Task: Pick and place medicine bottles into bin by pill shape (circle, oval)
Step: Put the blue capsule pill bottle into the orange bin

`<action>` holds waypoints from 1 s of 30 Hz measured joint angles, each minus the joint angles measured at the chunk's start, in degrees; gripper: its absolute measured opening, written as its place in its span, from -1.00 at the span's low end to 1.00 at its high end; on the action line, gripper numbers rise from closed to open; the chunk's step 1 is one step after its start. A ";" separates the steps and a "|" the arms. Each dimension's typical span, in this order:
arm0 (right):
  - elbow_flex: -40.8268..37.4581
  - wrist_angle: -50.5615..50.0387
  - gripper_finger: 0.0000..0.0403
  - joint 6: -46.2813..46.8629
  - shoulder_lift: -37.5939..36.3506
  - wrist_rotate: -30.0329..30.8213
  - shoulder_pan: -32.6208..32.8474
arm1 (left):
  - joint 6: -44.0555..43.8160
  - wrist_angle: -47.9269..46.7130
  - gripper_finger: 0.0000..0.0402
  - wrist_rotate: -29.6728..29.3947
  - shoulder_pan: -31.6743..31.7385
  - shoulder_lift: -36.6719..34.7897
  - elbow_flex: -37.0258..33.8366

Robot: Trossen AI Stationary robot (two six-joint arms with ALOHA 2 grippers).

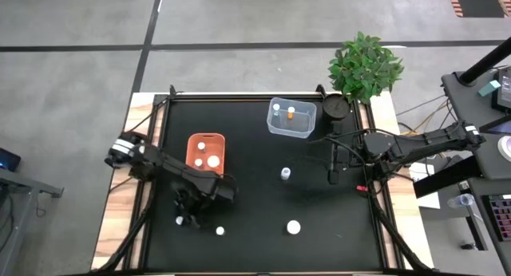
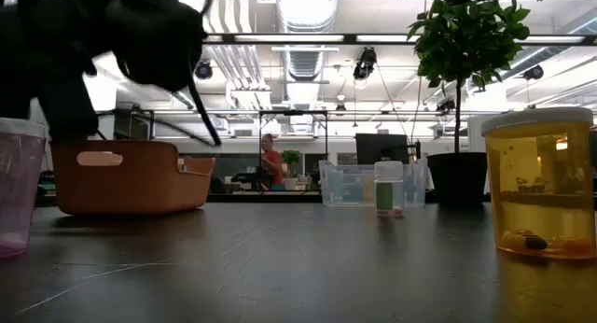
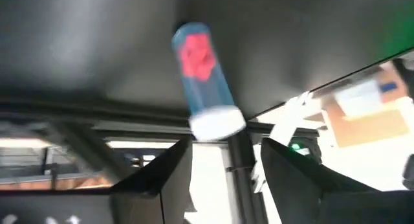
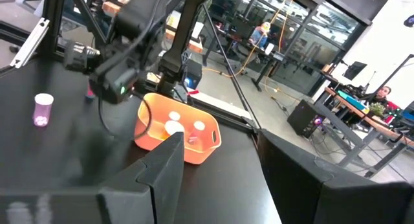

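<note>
Two dark fingers of the left gripper [image 3: 223, 166] stand parted, holding nothing, before a bottle [image 3: 206, 78] (blue, red pills) standing on the table [image 1: 255, 188]; probably lining up a grasp.

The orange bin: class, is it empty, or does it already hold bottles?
Not empty. The high view shows the orange bin holding white-capped bottles, and the right wrist view shows white caps inside it too.

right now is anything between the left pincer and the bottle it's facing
Nothing visible. In the left wrist view the bottle, blue with red pills and a white cap, stands just beyond the open left pincer, bare dark table around it.
</note>
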 joint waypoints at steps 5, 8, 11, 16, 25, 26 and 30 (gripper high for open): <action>0.01 -0.04 -0.06 0.01 0.01 0.00 0.00 | 0.46 -3.64 -0.16 -10.17 -0.25 -5.59 0.50; 0.00 -0.03 -0.06 0.07 0.02 0.00 0.00 | 0.20 -3.59 -0.16 -16.38 -1.86 -9.93 0.42; 0.01 -0.07 -0.06 0.07 0.00 0.02 -0.02 | 0.07 -2.61 -0.16 -23.09 -5.98 -14.23 0.42; 0.01 -0.16 -0.06 0.07 0.02 0.02 -0.02 | -3.27 -1.32 -0.16 -30.99 -16.11 -18.82 0.25; 0.00 -0.05 -0.06 0.18 0.00 0.02 0.00 | -13.34 3.83 -0.16 -43.38 -24.86 -17.68 0.20; 0.00 -0.06 -0.06 0.23 0.01 0.02 0.00 | -13.40 3.90 -0.16 -43.51 -24.86 -17.54 0.20; 0.00 -0.05 -0.06 0.55 0.01 0.01 0.00 | -11.79 5.17 -0.16 -43.44 -24.87 -17.04 0.20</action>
